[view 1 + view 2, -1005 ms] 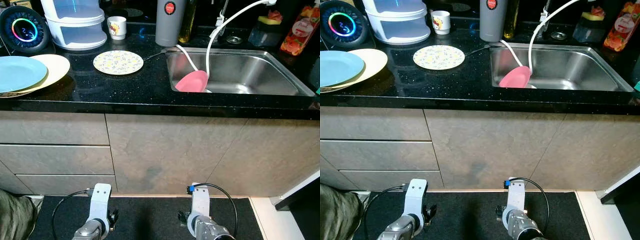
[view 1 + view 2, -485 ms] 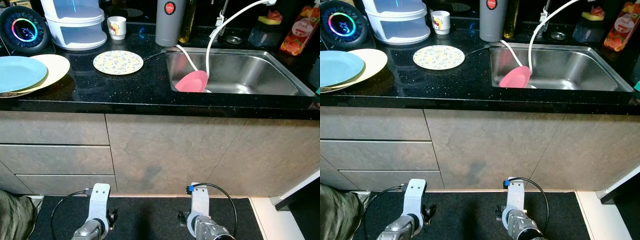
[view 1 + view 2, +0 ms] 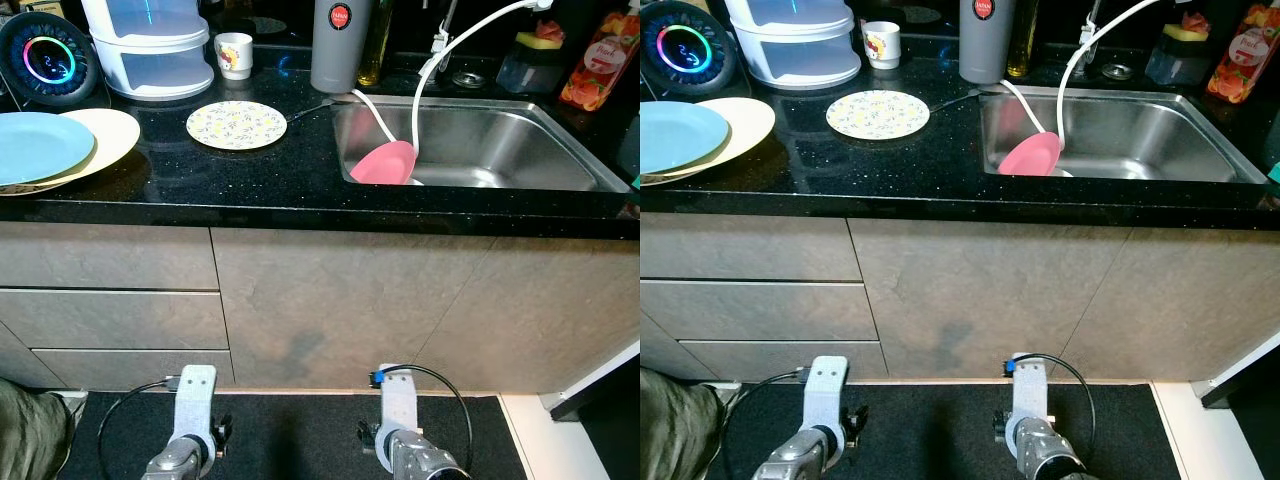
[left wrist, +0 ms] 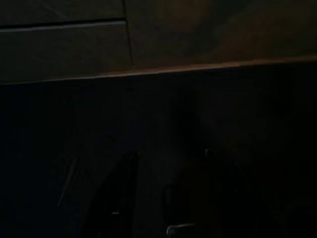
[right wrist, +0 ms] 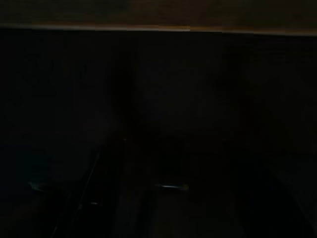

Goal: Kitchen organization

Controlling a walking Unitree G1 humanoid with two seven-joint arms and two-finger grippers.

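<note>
Nearest to us, both of our arms hang idle over a dark floor mat [image 3: 290,440] at the foot of the cabinets. The left gripper [image 4: 163,198] points at the shaded mat, and in the left wrist view its two black fingers [image 4: 124,193] stand a moderate gap apart with nothing between them. The right gripper [image 5: 133,193] sits in deep shade, and we cannot tell how its fingers stand.

Beyond the mat rise the beige cabinet fronts [image 3: 330,300], with drawers [image 3: 110,320] on the left. Above them runs a black speckled counter [image 3: 290,180].

At the near left of the counter a blue plate [image 3: 35,145] lies on top of a cream plate [image 3: 110,135]. To their right, well apart, a small patterned plate [image 3: 237,124] lies flat. Right of that is a steel sink [image 3: 500,150], and a pink plate [image 3: 385,162] leans at its left end, beside a white hose [image 3: 425,90] that curves down into the basin.

Farther back on the left stand a round device with a glowing ring [image 3: 48,60], a white stacked container [image 3: 148,45] and a small white mug [image 3: 234,55]. A grey tumbler [image 3: 338,45] stands behind the sink's left corner. At the far right are a sponge on a holder [image 3: 535,55] and a red pouch [image 3: 600,60].
</note>
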